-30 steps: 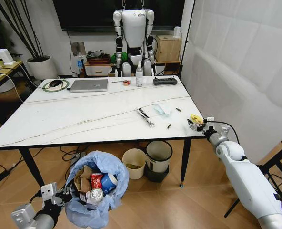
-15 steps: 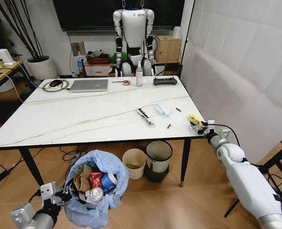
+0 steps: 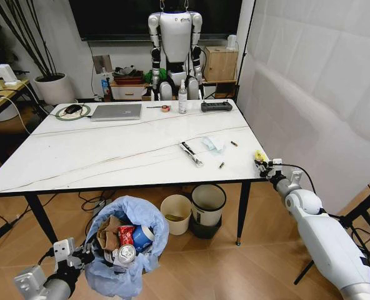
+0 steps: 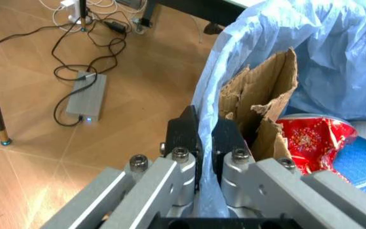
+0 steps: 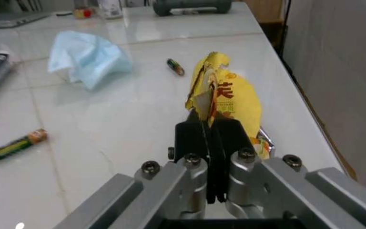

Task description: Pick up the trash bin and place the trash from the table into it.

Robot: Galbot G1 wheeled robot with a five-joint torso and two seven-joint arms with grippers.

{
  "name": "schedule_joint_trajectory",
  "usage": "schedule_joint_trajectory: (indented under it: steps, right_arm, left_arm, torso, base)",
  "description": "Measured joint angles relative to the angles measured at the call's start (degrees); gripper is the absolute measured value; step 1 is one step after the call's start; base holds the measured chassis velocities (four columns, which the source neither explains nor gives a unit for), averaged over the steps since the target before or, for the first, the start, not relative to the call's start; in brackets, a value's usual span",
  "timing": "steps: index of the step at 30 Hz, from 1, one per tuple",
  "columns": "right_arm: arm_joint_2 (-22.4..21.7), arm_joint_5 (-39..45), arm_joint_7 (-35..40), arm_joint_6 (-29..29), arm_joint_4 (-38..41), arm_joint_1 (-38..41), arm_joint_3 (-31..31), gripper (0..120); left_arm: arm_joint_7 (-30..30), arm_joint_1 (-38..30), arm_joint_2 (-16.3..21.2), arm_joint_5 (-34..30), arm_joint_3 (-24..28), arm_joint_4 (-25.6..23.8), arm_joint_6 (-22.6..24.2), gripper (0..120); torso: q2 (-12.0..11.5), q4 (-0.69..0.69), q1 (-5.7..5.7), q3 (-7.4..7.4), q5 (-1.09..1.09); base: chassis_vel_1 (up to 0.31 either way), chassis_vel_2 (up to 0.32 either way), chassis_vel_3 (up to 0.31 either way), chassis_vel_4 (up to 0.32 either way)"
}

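Right pincer (image 3: 260,164) closed on yellow wrapper (image 5: 228,98), bin (image 3: 127,250) unchanged.

1. Head view: high, looking forward and down over the whole table (image 3: 110,156), with floor below its near edge and the room's back wall beyond its far edge.
2. Left wrist view: very close, high above the floor, looking along the left gripper (image 4: 206,136) at the rim of the trash bin (image 4: 335,62); same bin at the head view's lower left (image 3: 125,247).
3. Right wrist view: very close, low over the table's right edge, facing its far edge past the right gripper (image 5: 211,131) and yellow scrap (image 5: 224,95); same near right corner (image 3: 259,156) as in the head view.
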Motion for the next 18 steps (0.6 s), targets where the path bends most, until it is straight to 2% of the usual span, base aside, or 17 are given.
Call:
schedule_joint_trajectory:
  steps: [4, 8, 10, 14, 16, 18]
  right_arm:
    - [-2.7, 4.4, -2.17, 1.14, 6.97, -3.15, -1.26, 0]
    - [-7.09, 11.61, -6.9, 3.69, 20.03, -7.29, -5.36, 0]
    - [-7.47, 12.41, -7.46, 3.9, 21.48, -7.6, -5.93, 0]
    - [-9.39, 18.6, -10.07, 4.69, 31.97, -7.66, -15.02, 0]
    - [-9.52, 19.12, -10.24, 4.8, 32.99, -7.26, -16.62, 0]
    - [-9.78, 20.31, -10.56, 5.07, 36.18, -5.41, -23.17, 0]
  left_arm:
    - [-0.01, -0.01, 0.28, -0.21, 0.06, -0.26, 0.0, 0]
    - [-0.29, -0.06, 0.89, -0.8, -0.04, -0.62, 0.12, 0]
    - [-0.33, -0.06, 0.93, -0.82, -0.05, -0.63, 0.13, 0]
    - [-0.58, -0.13, 1.01, -1.13, 0.02, -0.66, 0.34, 0]
    - [-0.62, -0.17, 1.04, -1.14, 0.09, -0.66, 0.38, 0]
    - [-0.7, -0.3, 1.2, -1.17, 0.4, -0.66, 0.51, 0]
  torso:
    - [0.0, -0.01, 0.0, 0.0, -0.03]
    - [0.02, -0.02, -0.01, -0.02, -0.05]
    - [0.02, -0.02, -0.01, -0.01, -0.04]
    - [0.02, -0.01, -0.01, -0.01, -0.02]
    - [0.02, -0.01, -0.01, -0.01, 0.0]
    - [0.02, -0.01, -0.01, -0.01, -0.02]
  base:
    - [0.0, 0.0, 0.0, 0.0]
    - [0.0, 0.0, 0.0, 0.0]
    - [0.0, 0.0, 0.0, 0.0]
    - [0.0, 0.0, 0.0, 0.0]
    - [0.0, 0.0, 0.0, 0.0]
    - [0.0, 0.0, 0.0, 0.0]
